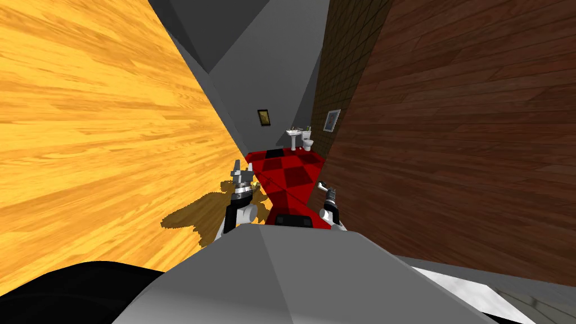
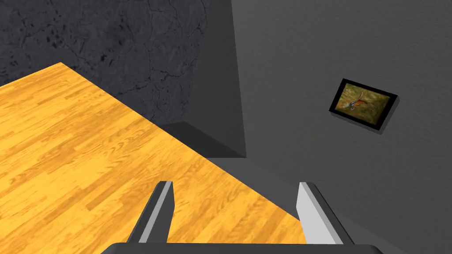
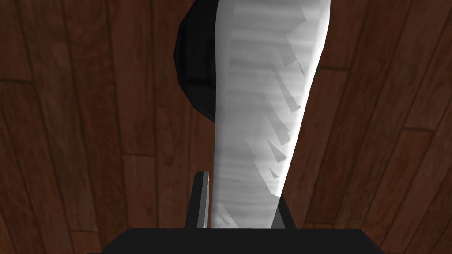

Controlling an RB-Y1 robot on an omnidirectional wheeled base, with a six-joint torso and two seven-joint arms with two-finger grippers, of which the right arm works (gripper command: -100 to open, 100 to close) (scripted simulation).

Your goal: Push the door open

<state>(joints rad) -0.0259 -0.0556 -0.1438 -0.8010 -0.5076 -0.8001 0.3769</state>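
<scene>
The door (image 1: 450,140) is a dark brown plank panel on my right, swung partly open. Its light grey lever handle (image 3: 260,88) runs up from between the fingers of my right gripper (image 3: 242,194), which is shut on it; a dark round rosette (image 3: 194,66) sits behind the lever. In the head view the right gripper (image 1: 325,190) is at the door's edge with the handle (image 1: 320,185). My left gripper (image 1: 241,169) is raised close to a yellow wood wall (image 1: 101,140). Its fingers (image 2: 161,207) stand open with nothing between them.
Through the gap lies a red and black checked floor (image 1: 287,169) with a white sink (image 1: 292,135) and toilet (image 1: 307,140) at the far end. Grey walls carry a framed picture (image 2: 364,103). The passage between yellow wall and door is narrow.
</scene>
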